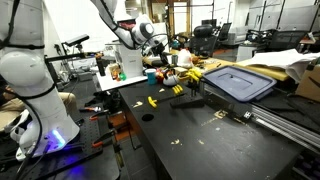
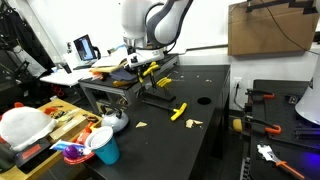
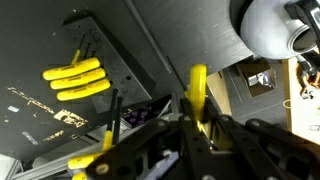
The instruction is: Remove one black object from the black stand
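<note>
— Where is your pincer?
— My black metal pincer [image 3: 200, 130] hangs low over the black stand [image 2: 150, 88], toward the far left of the black tabletop [image 2: 215, 125]. In the wrist view my fingers [image 3: 182, 128] rise on either side of a slim yellow-handled black tool [image 3: 198, 90] that stands upright between them.
— Clenched on it?
— Yes. The fingers are closed on the yellow handle, but the spot where they meet it is dark and blurred.
— And the stand itself?
— Mostly under me, so I can't make out its edges. In an exterior view it lies just right of a grey metal frame table [image 2: 105, 98], with other yellow handles [image 2: 160, 82] resting on it. A thin black rod [image 3: 112, 118] stands upright just left of my fingers.
— What lies further out?
— Three yellow handles stand side by side in the black stand, left of me in the wrist view. One more yellow piece [image 2: 180, 111] lies alone on the tabletop, nearer than the stand. A white rounded kettle [image 2: 115, 122] sits near the frame table, and a blue plastic cup [image 2: 105, 148] stands nearer than the kettle. In an exterior view a flat blue lid [image 1: 240, 82] rests well to my right.
</note>
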Robot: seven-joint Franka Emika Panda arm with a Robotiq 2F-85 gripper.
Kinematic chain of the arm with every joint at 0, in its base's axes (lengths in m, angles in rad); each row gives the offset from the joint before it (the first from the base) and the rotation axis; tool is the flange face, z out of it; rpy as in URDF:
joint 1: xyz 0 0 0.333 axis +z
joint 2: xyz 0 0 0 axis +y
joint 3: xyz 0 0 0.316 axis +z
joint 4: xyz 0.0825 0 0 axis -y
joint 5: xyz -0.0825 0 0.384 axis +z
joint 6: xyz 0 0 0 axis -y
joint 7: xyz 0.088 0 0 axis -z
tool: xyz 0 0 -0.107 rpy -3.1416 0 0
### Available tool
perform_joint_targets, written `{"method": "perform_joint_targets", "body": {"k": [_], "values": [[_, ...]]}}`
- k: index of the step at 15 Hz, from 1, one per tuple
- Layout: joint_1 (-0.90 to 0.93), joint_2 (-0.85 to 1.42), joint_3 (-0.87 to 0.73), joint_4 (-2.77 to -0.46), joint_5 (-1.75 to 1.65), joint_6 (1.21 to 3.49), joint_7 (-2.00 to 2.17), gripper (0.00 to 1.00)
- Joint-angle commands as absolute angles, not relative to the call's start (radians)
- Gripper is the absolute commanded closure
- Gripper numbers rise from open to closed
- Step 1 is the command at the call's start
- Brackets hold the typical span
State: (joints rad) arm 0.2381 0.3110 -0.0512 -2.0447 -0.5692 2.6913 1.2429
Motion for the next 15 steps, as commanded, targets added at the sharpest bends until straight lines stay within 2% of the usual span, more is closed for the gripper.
{"method": "perform_joint_targets", "body": {"k": [1,9,15], "values": [[0.251,0.319,-0.080,-2.072,-0.623,2.790,1.305,0.96],[0.282,0.317,-0.141,-2.124,-0.741,2.919,1.373,0.96],[0.330,0.269,-0.191,-2.171,-0.903,2.898,1.470,0.96]]}}
